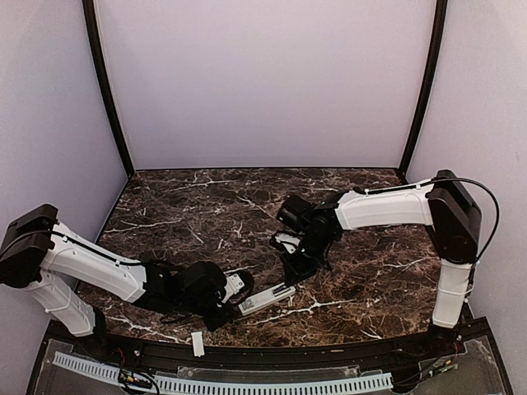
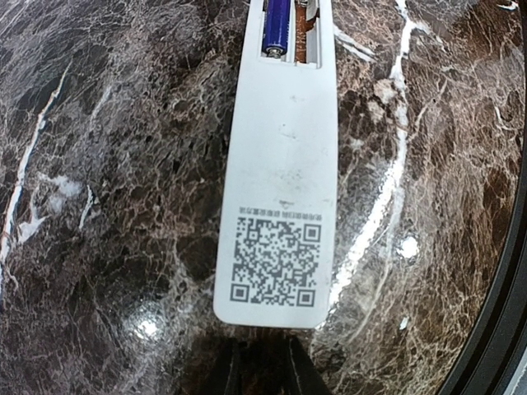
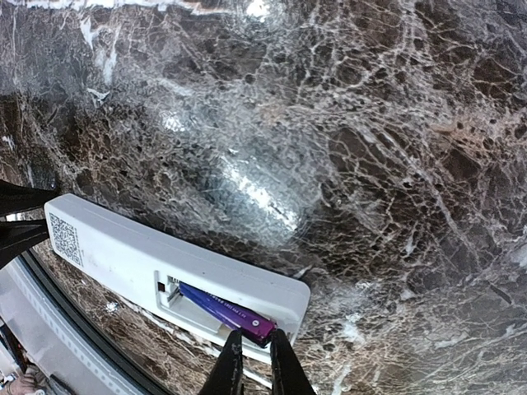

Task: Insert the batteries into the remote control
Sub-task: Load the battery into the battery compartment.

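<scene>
The white remote control [image 1: 267, 299] lies face down near the front edge, its back with a QR label [image 2: 276, 262] facing up and its battery bay open. One purple-blue battery [image 3: 226, 311] lies slanted in the bay, its near end raised; it also shows in the left wrist view [image 2: 277, 29]. My right gripper [image 3: 254, 355] is closed on that raised end, and from above it sits over the remote's right end [image 1: 295, 267]. My left gripper [image 2: 262, 362] sits at the remote's QR end, fingers a narrow gap apart, holding nothing. No other battery is visible.
A short plain white strip [image 1: 198, 344] lies on the black front rim, left of the remote. The curved black table edge [image 2: 502, 313] runs close beside the remote. Both arms reach in low over the dark marble.
</scene>
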Action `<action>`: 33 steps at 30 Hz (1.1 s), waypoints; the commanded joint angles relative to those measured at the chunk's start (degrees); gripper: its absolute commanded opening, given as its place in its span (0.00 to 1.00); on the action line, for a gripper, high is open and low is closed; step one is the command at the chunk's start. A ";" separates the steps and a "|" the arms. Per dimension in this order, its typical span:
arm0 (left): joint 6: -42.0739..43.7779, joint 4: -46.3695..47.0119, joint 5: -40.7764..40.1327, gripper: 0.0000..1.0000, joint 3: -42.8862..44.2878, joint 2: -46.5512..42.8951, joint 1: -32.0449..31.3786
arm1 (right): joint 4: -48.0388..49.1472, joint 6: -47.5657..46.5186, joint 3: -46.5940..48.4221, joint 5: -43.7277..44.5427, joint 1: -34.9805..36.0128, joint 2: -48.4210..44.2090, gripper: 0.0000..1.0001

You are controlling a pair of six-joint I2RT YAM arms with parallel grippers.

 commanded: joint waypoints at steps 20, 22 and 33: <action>0.46 0.48 1.15 0.15 1.56 2.26 -0.26 | 4.55 2.40 -2.70 -3.56 0.11 2.02 0.03; 0.46 0.55 1.11 0.15 1.56 2.19 -0.26 | 4.67 2.63 -3.14 -3.10 0.20 2.04 0.03; 0.88 0.41 0.53 0.14 1.23 1.65 -0.28 | 3.66 2.74 -4.19 2.96 1.40 3.52 0.01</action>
